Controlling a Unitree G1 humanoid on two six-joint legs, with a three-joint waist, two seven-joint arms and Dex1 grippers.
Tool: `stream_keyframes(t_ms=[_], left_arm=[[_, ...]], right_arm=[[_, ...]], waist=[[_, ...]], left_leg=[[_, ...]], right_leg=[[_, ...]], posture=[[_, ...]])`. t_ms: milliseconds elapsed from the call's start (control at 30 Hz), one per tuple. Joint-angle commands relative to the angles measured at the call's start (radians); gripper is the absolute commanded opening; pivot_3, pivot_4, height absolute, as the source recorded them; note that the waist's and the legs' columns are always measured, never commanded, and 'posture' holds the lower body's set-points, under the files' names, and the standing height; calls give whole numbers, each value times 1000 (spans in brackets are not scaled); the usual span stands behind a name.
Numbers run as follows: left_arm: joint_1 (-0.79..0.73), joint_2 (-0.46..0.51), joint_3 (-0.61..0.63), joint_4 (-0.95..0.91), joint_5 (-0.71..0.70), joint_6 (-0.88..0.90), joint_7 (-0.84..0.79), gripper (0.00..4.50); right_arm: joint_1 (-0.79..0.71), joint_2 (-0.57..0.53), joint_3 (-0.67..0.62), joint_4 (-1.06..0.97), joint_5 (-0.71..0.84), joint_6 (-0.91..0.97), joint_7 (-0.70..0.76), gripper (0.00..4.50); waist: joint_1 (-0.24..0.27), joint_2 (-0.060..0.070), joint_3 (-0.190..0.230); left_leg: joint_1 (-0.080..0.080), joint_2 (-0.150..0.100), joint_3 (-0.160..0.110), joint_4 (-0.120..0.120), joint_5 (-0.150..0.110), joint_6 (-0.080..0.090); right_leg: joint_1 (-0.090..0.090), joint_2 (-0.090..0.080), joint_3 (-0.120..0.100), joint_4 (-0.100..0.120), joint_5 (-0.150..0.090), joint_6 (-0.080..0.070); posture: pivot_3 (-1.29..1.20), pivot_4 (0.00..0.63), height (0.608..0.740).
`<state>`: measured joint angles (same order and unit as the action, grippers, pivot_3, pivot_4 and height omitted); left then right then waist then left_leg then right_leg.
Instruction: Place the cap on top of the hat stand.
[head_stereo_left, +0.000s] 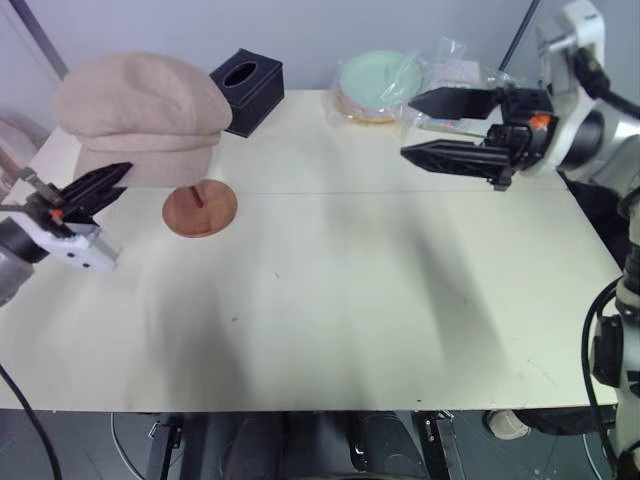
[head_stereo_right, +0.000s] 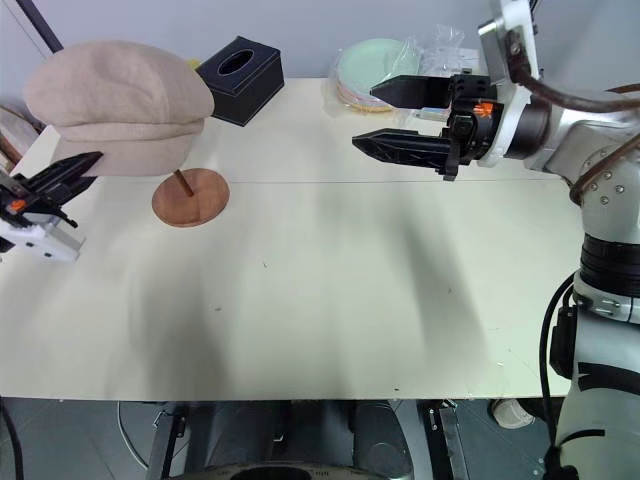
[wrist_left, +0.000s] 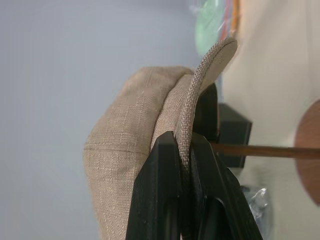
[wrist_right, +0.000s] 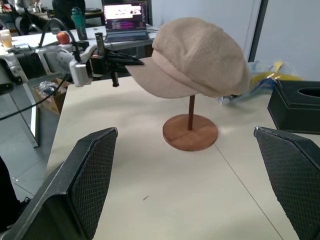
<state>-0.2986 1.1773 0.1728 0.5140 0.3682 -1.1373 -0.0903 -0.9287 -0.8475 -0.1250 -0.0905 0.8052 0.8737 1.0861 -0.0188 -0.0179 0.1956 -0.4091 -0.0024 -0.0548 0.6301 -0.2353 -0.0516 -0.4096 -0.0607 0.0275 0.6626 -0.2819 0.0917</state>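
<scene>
cap: soft beige-tan fabric newsboy cap (wrist_right: 200, 57) with puffy crown and short brim, sits on top of the stand, crown covering the top end of the rod, brim sticking out toward the left gripper
hat stand: reddish-brown wooden stand, round flat base (head_stereo_right: 190, 197) on the table at about 10 o'clock of the tabletop, thin rod rising under the cap; top disc hidden by the cap
left gripper: black two-finger gripper (head_stereo_left: 108, 182) at 9 o'clock, jaws together, clamped on the cap's brim edge; left wrist view shows the fabric pinched between the fingers (wrist_left: 160, 190)
right gripper: black two-finger gripper (head_stereo_right: 385, 118) at about 2 o'clock, raised over the table, pointing toward the stand, jaws wide apart, nothing between them, well apart from the cap
table: cream flat tabletop (head_stereo_left: 380, 300), stand base near the left edge and well in from the far one, the near half bare from 3 to 9 o'clock
tissue box: black box (head_stereo_left: 247, 88) with an oval slot at 11 o'clock, by the far edge, near the cap's crown but apart from the base
plates: stack of pale green and orange round plates (head_stereo_left: 378, 82) at 1 o'clock on the far edge, clear plastic bags (head_stereo_left: 455, 68) just beside them
open room: wide gap between the two grippers across the table's middle
</scene>
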Motion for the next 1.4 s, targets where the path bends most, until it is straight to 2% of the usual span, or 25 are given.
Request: stream_keyframes(t_ms=[33,500,600,733,833,933,1033,1167,1300,1333,1400], left_arm=[[5,26,31,32,-4,-62,7,49],[-73,37,-1,166,110,-112,58,49],[-75,33,-7,161,88,-130,48,1023],[-30,32,9,124,50,-135,34,3153],[31,28,44,74,24,-118,28,4473],[139,25,112,-4,-6,-80,21,4473],[286,3,213,-135,-79,41,-22,4473],[501,-116,400,-434,-316,456,-135,4473],[615,-235,555,-717,-595,956,-207,4473],[667,-259,628,-806,-835,1141,-216,4473],[739,-290,769,-913,-1209,1416,-234,4473]], right_arm=[[-11,-20,-9,-3,-14,-26,24,4500],[-53,10,43,61,-90,-65,67,4500],[-52,14,44,65,-97,-70,67,4500],[-44,12,42,60,-94,-68,70,4500],[-44,14,48,72,-103,-78,76,4500],[-48,21,55,82,-111,-85,81,4500],[-55,29,62,103,-124,-100,92,4500],[-66,42,78,152,-158,-140,116,4500],[-85,53,90,201,-184,-167,138,4500],[-96,56,96,228,-195,-178,146,4500],[-115,62,105,271,-214,-195,160,4500]], waist=[[0,0,0],[-1,0,0],[-2,0,0],[-1,0,0],[-1,0,0],[-2,0,0],[-3,0,0],[-3,0,0],[-3,0,0],[-1,0,0],[-3,-1,0]], left_leg=[[0,0,0,0,0,0],[0,-1,0,1,0,0],[0,-1,0,1,0,0],[0,-1,0,0,0,0],[0,0,0,0,0,0],[0,0,0,1,0,0],[0,2,0,0,0,0],[0,2,0,0,0,0],[1,2,-1,1,0,0],[1,2,-1,1,0,0],[1,3,-2,1,0,0]], right_leg=[[0,0,0,0,0,0],[0,2,-1,0,0,0],[0,1,-1,1,0,0],[0,1,-1,1,0,0],[0,1,-1,1,0,0],[0,1,-1,1,0,0],[0,1,0,1,0,0],[0,0,0,1,0,0],[1,1,-1,1,0,0],[1,1,0,1,0,0],[1,1,-1,1,0,0]], posture=[[0,150,740],[0,150,740],[0,150,740],[0,150,740],[0,150,740],[0,150,740],[0,150,740],[0,150,740],[0,150,740],[0,150,740],[0,150,740]])
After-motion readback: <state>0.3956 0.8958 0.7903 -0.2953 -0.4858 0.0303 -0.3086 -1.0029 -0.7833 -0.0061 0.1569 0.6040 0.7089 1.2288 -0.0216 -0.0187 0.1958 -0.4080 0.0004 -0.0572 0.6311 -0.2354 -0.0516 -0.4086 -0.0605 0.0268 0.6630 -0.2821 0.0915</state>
